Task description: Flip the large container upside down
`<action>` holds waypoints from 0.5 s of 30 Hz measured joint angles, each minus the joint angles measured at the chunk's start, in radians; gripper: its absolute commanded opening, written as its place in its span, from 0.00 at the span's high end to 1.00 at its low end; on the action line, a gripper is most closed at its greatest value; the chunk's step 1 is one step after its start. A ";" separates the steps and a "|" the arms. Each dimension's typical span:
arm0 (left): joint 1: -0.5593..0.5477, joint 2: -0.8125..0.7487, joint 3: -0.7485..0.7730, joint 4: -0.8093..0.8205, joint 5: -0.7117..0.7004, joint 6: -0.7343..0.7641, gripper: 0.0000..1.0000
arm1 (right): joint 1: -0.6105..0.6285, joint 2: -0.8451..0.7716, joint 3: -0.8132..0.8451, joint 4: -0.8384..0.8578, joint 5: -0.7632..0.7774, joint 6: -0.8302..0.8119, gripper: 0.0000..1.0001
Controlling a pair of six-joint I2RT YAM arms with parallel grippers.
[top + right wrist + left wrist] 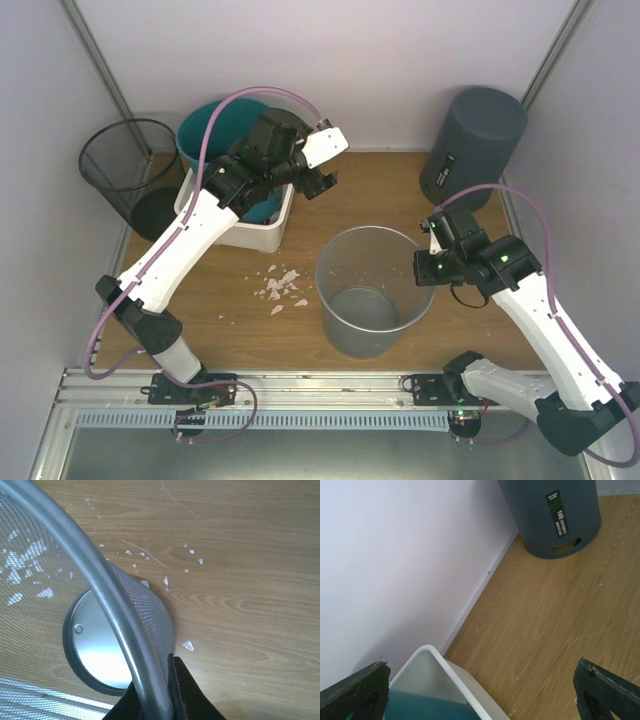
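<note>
- Top: shows mesh bin (372,290) upright mid-table, scraps (282,288) to its left; right gripper (428,262) clamped on its right rim; left gripper (324,165) spread wide above tub (262,232).
- Left wrist: shows fingers (605,690) far apart over tub corner; grey bin (555,515) by wall.
- Right wrist: shows fingers (187,700) pinching bin rim.

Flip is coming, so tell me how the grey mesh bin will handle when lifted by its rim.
Probably light: the mesh bin is thin, see-through, empty. Likely stiff, given its solid rim and metal base. Pinched at one edge by the right gripper, it may swing.
</note>
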State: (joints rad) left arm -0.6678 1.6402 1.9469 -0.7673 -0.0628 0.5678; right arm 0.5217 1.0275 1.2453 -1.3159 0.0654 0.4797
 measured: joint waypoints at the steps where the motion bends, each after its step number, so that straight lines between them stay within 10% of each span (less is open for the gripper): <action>1: 0.000 0.000 -0.002 -0.001 0.001 0.000 0.01 | -0.005 -0.002 -0.007 0.021 -0.024 -0.005 0.99; 15: 0.001 -0.017 -0.029 0.006 -0.009 -0.001 0.01 | -0.006 0.012 0.134 -0.030 0.013 -0.074 0.99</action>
State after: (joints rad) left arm -0.6670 1.6234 1.9182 -0.7616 -0.0715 0.5667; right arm 0.5159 1.0393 1.3796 -1.3460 0.0788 0.4053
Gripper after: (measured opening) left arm 0.990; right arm 0.063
